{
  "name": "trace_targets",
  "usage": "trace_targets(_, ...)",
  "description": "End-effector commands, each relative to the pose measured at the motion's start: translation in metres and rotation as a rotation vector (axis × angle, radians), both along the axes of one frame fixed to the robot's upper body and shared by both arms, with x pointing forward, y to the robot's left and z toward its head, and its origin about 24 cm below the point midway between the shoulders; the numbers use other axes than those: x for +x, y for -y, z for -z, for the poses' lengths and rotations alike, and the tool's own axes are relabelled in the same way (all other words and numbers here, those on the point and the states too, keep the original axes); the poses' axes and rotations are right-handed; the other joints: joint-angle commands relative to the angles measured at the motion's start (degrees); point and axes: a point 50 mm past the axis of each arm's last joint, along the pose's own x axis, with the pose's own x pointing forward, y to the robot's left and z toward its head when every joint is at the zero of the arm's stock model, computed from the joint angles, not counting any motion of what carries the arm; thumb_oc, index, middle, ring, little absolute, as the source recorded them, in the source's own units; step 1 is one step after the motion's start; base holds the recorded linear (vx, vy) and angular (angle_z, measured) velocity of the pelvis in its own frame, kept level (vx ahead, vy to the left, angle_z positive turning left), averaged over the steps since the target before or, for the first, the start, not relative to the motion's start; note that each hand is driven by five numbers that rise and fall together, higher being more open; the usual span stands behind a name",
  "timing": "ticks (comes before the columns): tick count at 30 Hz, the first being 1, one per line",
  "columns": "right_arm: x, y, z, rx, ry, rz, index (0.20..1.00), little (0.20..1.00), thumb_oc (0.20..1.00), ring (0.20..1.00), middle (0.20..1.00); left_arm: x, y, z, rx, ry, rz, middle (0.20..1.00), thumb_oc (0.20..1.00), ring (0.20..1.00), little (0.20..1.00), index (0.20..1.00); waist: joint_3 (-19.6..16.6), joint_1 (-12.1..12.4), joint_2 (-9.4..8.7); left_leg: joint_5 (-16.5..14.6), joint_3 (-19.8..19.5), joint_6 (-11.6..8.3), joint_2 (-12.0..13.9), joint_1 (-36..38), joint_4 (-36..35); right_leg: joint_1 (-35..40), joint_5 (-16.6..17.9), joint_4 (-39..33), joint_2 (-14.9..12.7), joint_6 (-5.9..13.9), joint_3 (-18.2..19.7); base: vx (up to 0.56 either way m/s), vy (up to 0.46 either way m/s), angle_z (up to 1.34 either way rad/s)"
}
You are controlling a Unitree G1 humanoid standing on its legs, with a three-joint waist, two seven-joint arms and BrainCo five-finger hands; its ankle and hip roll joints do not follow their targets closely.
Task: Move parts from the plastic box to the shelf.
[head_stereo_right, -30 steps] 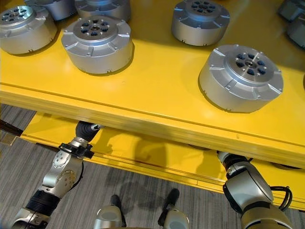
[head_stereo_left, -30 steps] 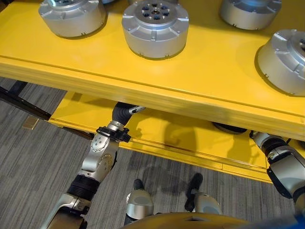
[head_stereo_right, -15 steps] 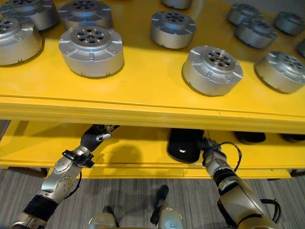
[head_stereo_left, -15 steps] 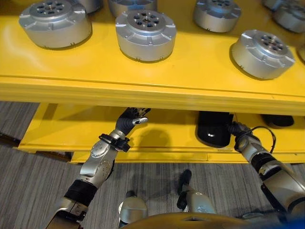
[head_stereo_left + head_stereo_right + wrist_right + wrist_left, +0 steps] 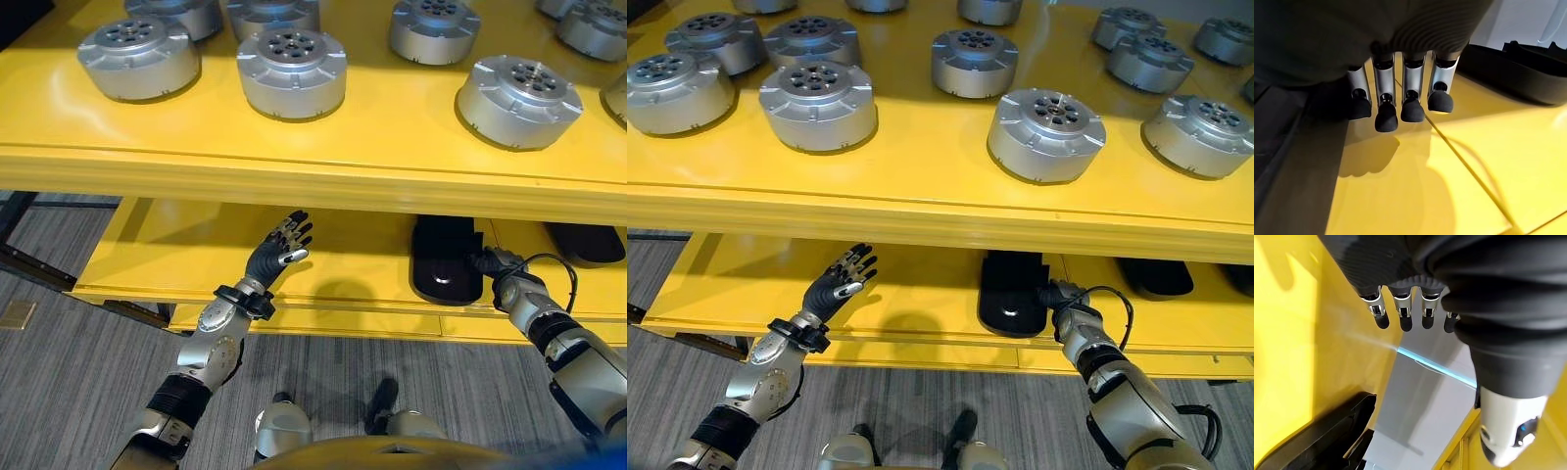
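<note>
Several round silver metal parts [image 5: 1046,134] already sit on the yellow shelf [image 5: 921,201], while the left robot hand [image 5: 281,245] hangs open and empty and the right robot hand [image 5: 1059,295], fingers closed, grips the side of a black tray [image 5: 1011,290].

Grey striped carpet floor [image 5: 69,392] — glossy yellow two-tier rack [image 5: 294,171]

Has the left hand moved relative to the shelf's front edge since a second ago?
Yes. The left hand has come out from under the top shelf's front edge and now stands open, clear of it, over the lower shelf.
</note>
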Motion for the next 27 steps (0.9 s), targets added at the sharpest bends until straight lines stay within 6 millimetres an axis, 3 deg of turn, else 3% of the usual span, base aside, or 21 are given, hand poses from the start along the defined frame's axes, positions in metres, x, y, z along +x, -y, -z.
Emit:
trace_targets(1,0.033,0.018,-0.058,-0.122,0.114,0.021,0.2,0.2,0.2,0.2,0.2,0.002,0.011,-0.02,-0.007,0.103,0.036,1.0,1.0,1.0,1.0,1.0,0.1,2.3,1.5,7.5,-5.8,0.32,-2.0,-4.4,-4.4,3.6,-9.5,10.2,-1.6,4.96,-1.7,0.01,-0.096,0.16)
trace_targets(3,0.034,0.021,-0.061,-0.123,0.117,0.04,0.2,0.2,0.2,0.2,0.2,0.0,0.01,-0.02,-0.015,0.105,0.049,1.0,1.0,1.0,1.0,1.0,0.4,2.5,1.4,7.7,-7.2,-0.35,-1.6,-5.9,-2.4,3.8,-9.4,9.6,-0.9,4.33,-1.1,-0.06,-0.061,0.15)
trace_targets(8,0.035,0.028,-0.068,-0.136,0.127,0.039,0.2,0.2,0.2,0.2,0.2,-0.002,0.017,-0.026,-0.055,0.136,0.104,1.0,1.0,1.0,1.0,1.0,1.0,1.3,0.5,2.0,-6.5,0.43,0.1,-6.6,7.1,2.1,-9.8,10.8,-2.2,3.31,-0.5,-0.08,0.078,0.09)
trace_targets(9,0.036,0.028,-0.071,-0.138,0.138,0.038,0.2,0.2,0.2,0.2,0.2,-0.002,0.019,-0.026,-0.061,0.137,0.113,1.0,1.0,1.0,1.0,1.0,0.7,0.8,0.62,1.1,-6.7,0.85,-0.5,-5.9,6.3,1.1,-9.8,11.6,-2.6,3.55,-0.3,-0.05,0.279,-0.02)
trace_targets(14,0.039,0.018,-0.069,-0.127,0.131,0.032,0.2,0.2,0.2,0.2,0.2,0.001,0.032,-0.018,-0.029,0.084,0.151,1.0,1.0,1.0,1.0,1.0,-0.2,-0.4,0.65,2.5,-7.8,0.94,0.1,-4.0,3.3,0.4,-9.6,13.5,-2.9,3.92,1.2,0.05,0.156,-0.02)
trace_targets(18,0.03,0.029,-0.06,-0.136,0.089,0.063,0.2,0.2,0.2,0.2,0.2,-0.005,0.031,-0.011,-0.044,0.039,0.141,1.0,1.0,1.0,1.0,1.0,-0.9,-0.3,0.9,3.7,-7.7,0.83,-0.3,-1.5,-0.5,0.6,-8.0,12.1,-3.9,5.91,1.2,0.05,0.063,-0.02)
trace_targets(27,0.029,0.041,-0.068,-0.157,0.1,0.098,0.2,0.2,0.2,0.2,0.2,-0.004,0.027,-0.017,-0.058,0.06,0.129,1.0,1.0,1.0,1.0,1.0,0.7,0.8,1.16,5.3,-7.3,-0.33,1.1,-2.6,-1.3,-0.2,-8.2,12.0,-4.2,5.96,-0.1,-0.08,-0.037,0.03)
